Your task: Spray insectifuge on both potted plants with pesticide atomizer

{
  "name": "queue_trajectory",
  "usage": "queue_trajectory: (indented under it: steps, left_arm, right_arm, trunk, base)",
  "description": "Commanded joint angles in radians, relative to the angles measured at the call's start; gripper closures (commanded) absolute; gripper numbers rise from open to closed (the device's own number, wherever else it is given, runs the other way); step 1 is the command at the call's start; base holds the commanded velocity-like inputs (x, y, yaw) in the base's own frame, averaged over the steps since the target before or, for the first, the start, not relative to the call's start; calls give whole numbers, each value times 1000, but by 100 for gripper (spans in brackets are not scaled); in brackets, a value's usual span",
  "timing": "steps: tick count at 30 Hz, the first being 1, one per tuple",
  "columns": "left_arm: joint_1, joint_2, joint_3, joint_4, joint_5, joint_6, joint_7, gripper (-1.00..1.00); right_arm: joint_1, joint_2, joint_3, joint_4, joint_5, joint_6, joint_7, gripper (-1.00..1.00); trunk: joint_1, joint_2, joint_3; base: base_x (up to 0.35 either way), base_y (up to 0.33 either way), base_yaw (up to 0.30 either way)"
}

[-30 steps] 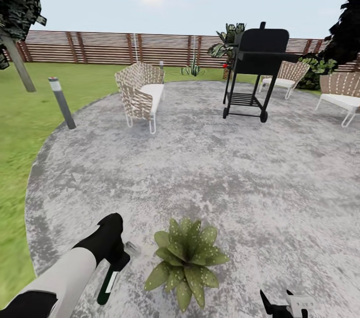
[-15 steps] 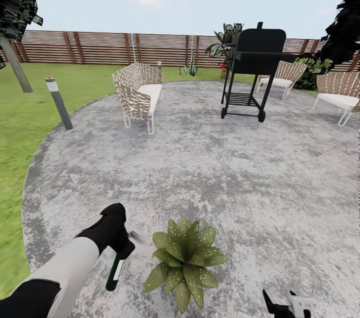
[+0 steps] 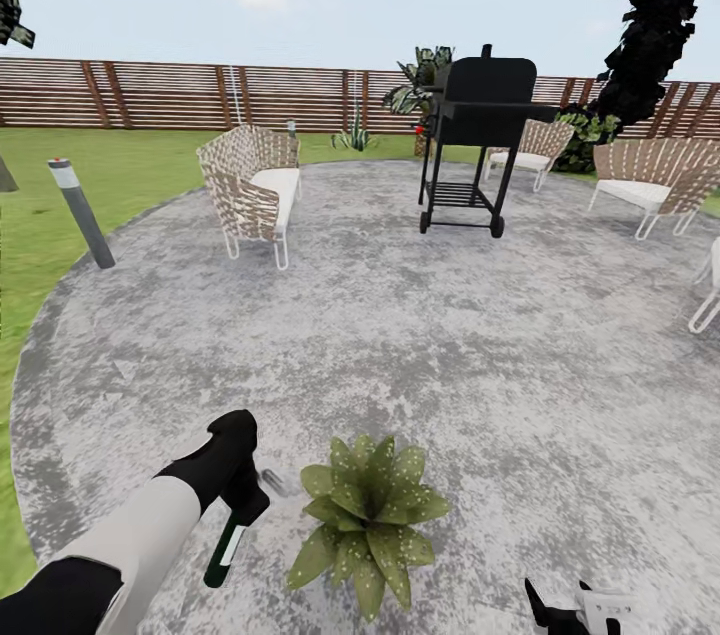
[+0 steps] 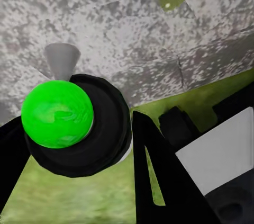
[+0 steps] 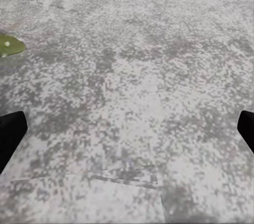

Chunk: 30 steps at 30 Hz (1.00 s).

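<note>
The left gripper (image 3: 243, 505) is clamped on the pesticide atomizer (image 3: 222, 552), just beside the potted plant (image 3: 368, 518) near the patio (image 3: 420, 335) edge. Its tip seems to point sideways, out toward the plant's side. The right gripper (image 3: 570, 610) has its fingers apart.

Round grey mottled paved patio (image 3: 420, 335) is seen filling the frame centre, ringed by green lawn (image 3: 140, 170) at left. Low speckled-leaf potted plant (image 3: 368, 520) sits bottom centre; black wheeled grill (image 3: 470, 150) and woven wicker chairs (image 3: 250, 187) upper centre; grey bollard lamp (image 3: 82, 213) at the patio's left edge.
</note>
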Motion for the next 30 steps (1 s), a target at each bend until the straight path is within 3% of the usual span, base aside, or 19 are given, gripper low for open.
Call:
queue_trajectory:
  steps: [1, 12, 22, 30]
  left_arm:
    - [0, 0, -1, -1, -9, 5, -10, 100]
    - [1, -1, 0, 0, -11, 5, -10, 100]
    - [9, 0, -4, 2, -16, 5, -7, 100]
    - [12, 8, -7, 3, -16, 5, -7, 100]
  right_arm:
    - [-1, 0, -8, 0, 4, -3, 8, -100]
    - [-1, 0, -8, 0, 4, -3, 8, -100]
    - [-1, 0, -8, 0, 4, -3, 8, -100]
    - [-1, 0, -8, 0, 4, -3, 8, -100]
  trunk:
    - [0, 0, -1]
    - [0, 0, -1]
    - [0, 0, -1]
    - [0, 0, -1]
  base:
    - [-5, 309, -5]
    - [105, 260, -233]
    - [12, 12, -292]
    - [0, 9, -30]
